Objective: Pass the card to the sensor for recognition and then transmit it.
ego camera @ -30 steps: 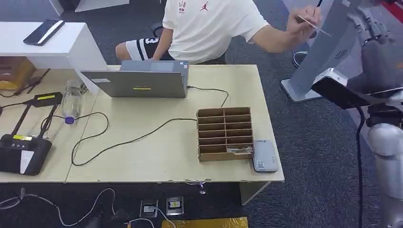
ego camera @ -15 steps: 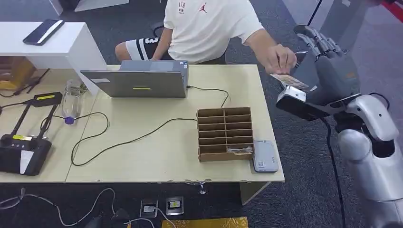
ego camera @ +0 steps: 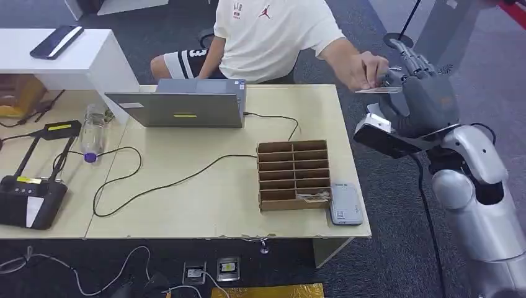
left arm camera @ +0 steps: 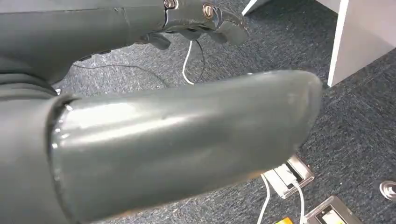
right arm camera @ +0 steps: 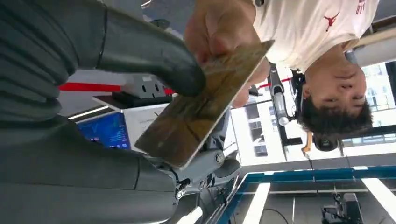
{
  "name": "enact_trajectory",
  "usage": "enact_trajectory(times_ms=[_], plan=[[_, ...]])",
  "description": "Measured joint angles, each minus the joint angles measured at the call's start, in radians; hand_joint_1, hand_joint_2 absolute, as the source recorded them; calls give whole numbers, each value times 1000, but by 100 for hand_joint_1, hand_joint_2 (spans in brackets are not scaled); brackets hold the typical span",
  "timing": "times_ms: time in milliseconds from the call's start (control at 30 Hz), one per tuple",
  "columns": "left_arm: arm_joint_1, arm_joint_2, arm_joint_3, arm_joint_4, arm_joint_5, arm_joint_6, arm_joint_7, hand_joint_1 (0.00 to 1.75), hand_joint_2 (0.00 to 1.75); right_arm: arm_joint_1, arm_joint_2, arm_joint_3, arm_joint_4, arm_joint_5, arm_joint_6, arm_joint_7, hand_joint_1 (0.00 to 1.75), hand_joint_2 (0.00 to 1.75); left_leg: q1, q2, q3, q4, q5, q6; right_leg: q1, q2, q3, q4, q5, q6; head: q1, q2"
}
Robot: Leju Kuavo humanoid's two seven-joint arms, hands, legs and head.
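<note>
A person's hand holds a thin card off the table's far right corner. My right hand is raised there, palm toward the person. In the right wrist view the card lies between my thumb and my fingers, with the person's fingers still on its far end. A grey card sensor lies on the table's near right corner. My left hand hangs over the carpet and holds nothing, fingers apart.
A cardboard slot box stands beside the sensor on the wooden table. A laptop, cables, a bottle and a black device sit further left. A grey kiosk stand rises behind my right hand.
The person's hand came down from the kiosk with the card and met my right hand. My right hand dropped lower, moved left, and its thumb closed onto the card.
</note>
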State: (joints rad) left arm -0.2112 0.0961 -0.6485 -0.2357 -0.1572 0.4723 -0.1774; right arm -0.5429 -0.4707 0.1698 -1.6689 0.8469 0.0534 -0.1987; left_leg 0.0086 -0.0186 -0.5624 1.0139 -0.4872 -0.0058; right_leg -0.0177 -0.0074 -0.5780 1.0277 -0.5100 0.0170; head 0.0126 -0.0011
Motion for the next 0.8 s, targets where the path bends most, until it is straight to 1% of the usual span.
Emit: enact_trajectory(times_ms=[633,733,800], plan=[[0,0,0,0,-3,-3,1,0,0,-1,0,5,8,-1,2,5,175,175,0,0,0,0,0,0,0,1,0,0,0,0,0,0],[0,0,0,0,-3,-3,1,0,0,1,0,5,9,-12,14,13,175,175,0,0,0,0,0,0,0,1,0,0,0,0,0,0],[0,0,0,0,-2,-5,1,0,0,9,0,6,9,-23,39,21,175,175,0,1,0,0,0,0,0,1,0,0,0,0,0,0]])
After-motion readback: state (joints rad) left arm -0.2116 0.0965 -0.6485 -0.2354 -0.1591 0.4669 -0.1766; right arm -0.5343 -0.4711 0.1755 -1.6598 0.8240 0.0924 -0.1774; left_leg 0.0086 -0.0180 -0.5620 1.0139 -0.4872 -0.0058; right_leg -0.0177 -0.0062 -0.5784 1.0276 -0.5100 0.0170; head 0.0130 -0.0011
